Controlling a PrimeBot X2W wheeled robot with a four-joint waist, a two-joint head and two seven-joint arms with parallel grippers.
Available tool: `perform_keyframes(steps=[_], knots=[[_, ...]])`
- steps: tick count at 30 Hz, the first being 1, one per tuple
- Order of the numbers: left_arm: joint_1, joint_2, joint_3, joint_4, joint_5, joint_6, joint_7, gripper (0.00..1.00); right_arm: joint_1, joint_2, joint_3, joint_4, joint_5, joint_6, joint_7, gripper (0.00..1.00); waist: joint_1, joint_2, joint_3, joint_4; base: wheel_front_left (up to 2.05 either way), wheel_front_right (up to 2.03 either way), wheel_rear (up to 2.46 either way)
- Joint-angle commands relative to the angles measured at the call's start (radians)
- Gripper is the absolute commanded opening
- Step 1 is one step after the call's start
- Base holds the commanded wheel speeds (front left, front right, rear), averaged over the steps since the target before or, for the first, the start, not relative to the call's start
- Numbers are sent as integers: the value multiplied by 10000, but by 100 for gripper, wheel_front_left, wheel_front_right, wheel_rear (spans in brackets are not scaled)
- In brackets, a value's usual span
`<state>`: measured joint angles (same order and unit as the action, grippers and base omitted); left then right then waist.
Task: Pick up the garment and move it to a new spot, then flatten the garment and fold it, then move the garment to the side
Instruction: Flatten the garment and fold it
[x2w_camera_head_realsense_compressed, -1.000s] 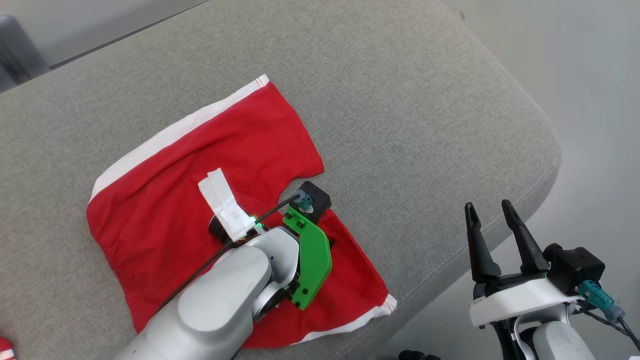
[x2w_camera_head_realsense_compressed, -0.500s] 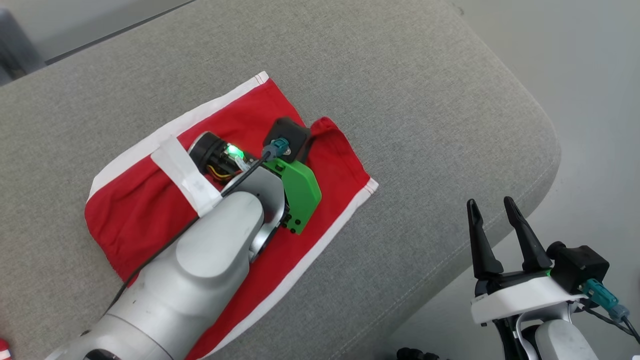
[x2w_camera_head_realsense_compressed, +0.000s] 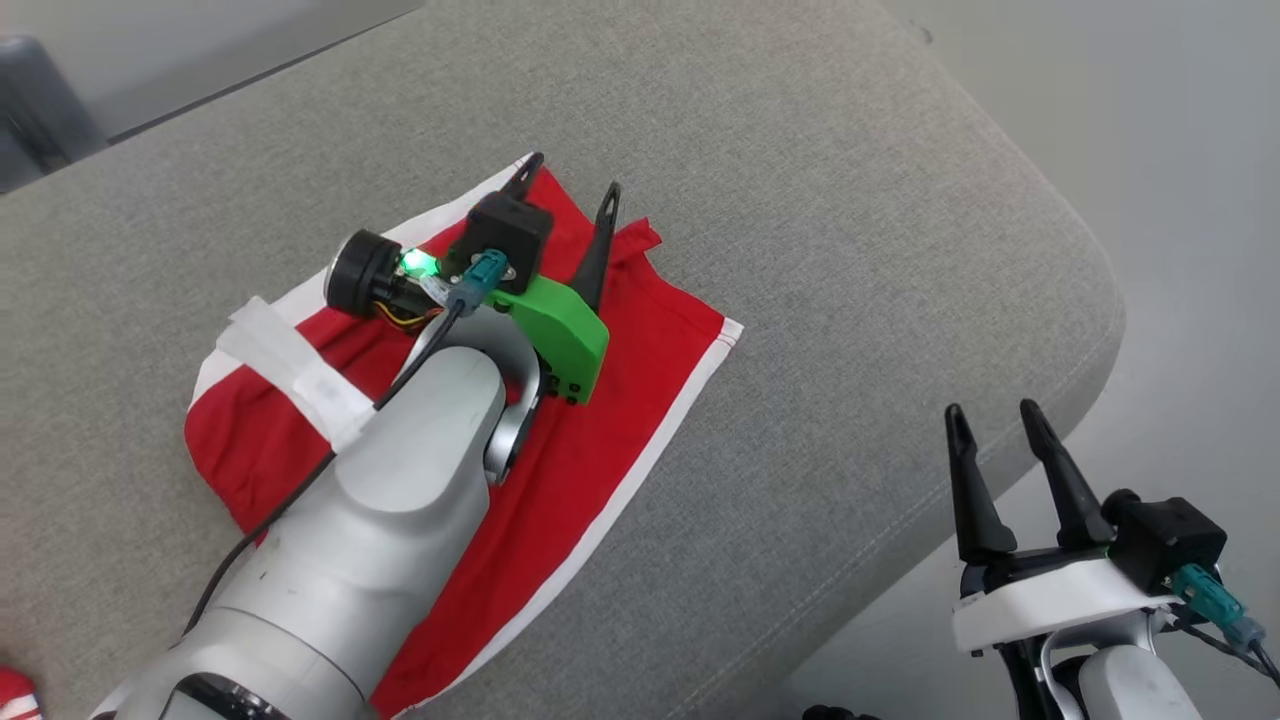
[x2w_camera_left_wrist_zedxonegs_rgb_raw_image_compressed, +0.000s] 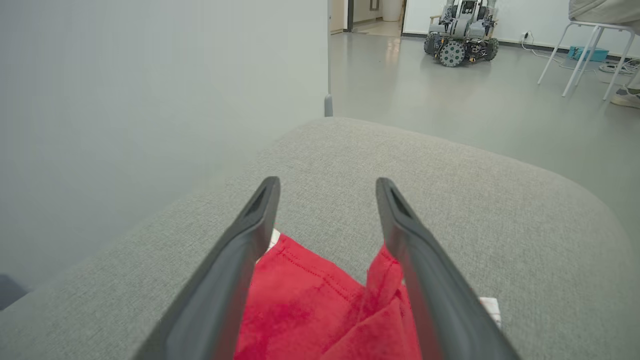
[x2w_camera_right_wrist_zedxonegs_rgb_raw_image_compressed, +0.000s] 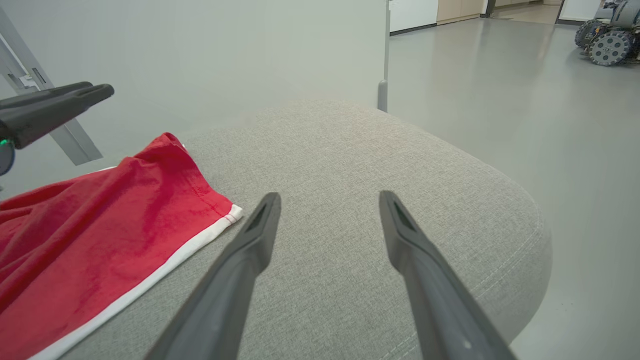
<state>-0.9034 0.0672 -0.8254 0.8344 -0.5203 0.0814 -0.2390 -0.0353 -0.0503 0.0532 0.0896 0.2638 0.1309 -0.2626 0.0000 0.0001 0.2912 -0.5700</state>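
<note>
The garment (x2w_camera_head_realsense_compressed: 610, 400) is red cloth with white trim, folded over on itself on the grey cushion (x2w_camera_head_realsense_compressed: 800, 230). My left gripper (x2w_camera_head_realsense_compressed: 570, 185) hangs open just above its far corner, nothing between the fingers. In the left wrist view the red garment (x2w_camera_left_wrist_zedxonegs_rgb_raw_image_compressed: 310, 310) lies below and between the two spread fingers (x2w_camera_left_wrist_zedxonegs_rgb_raw_image_compressed: 250, 235). My right gripper (x2w_camera_head_realsense_compressed: 990, 415) stands open off the cushion's near right edge, empty. In the right wrist view the garment (x2w_camera_right_wrist_zedxonegs_rgb_raw_image_compressed: 100, 225) lies to the left, with the left gripper's dark fingers (x2w_camera_right_wrist_zedxonegs_rgb_raw_image_compressed: 55, 107) above it.
The cushion's rounded edge (x2w_camera_head_realsense_compressed: 1090, 330) drops to grey floor on the right. A wheeled robot (x2w_camera_left_wrist_zedxonegs_rgb_raw_image_compressed: 460, 30) and a white chair (x2w_camera_left_wrist_zedxonegs_rgb_raw_image_compressed: 595, 50) stand far across the room. A partition post (x2w_camera_right_wrist_zedxonegs_rgb_raw_image_compressed: 382, 95) stands behind the cushion.
My left gripper carried the garment's near flap up and over onto the far half, then opened and let it go. The right arm barely moved.
</note>
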Motion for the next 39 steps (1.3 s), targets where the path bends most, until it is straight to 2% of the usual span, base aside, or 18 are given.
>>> perform_keyframes(steps=[1, 5, 8, 12, 16, 20, 23, 27, 39], knots=[[202, 89, 138, -385, -100, 169, -150, 100, -47, -30, -170, -114, -134, -1, -34, 100, 0, -1, -229, 352, 0, 0, 0], [1170, 463, 577, -2196, 188, 691, -261, 100, -37, -248, -448, -406, -396, -1, -32, 100, 0, -1, -627, 1129, 0, 0, 0], [2576, 925, 903, -4013, 557, 1156, -261, 100, -79, -515, -552, -641, -563, -1, -34, 100, 0, -1, -944, 1744, 0, 0, 0], [4495, 1467, 1250, -5877, 815, 1531, -264, 100, -58, -857, -727, -846, -699, -1, -32, 100, 0, -1, -1321, 2558, 0, 0, 0], [6400, 1928, 1689, -6826, 1133, 1782, -252, 100, 166, -1139, -916, -827, -796, -1, -32, 100, 0, -1, -1707, 3338, 0, 0, 0], [7849, 2063, 2547, -7283, 1233, 1834, -255, 100, 421, -1338, -1102, -669, -852, -1, -32, 100, 0, -1, -2008, 4055, 0, 0, 0], [8737, 2080, 3285, -7518, 1370, 1741, -254, 100, 557, -1412, -1154, -504, -885, -1, -34, 100, 0, -1, -2177, 4465, 0, 0, 0], [9736, 1905, 4206, -7817, 1719, 1342, -256, 100, 715, -1444, -1163, -258, -902, -1, -32, 100, 0, -1, -2407, 4878, 0, 0, 0], [11309, 1112, 6275, -8230, 2587, -490, -255, 100, 1130, -1499, -1006, 290, -998, -1, -32, 100, 0, -1, -2937, 5494, 0, 0, 0]])
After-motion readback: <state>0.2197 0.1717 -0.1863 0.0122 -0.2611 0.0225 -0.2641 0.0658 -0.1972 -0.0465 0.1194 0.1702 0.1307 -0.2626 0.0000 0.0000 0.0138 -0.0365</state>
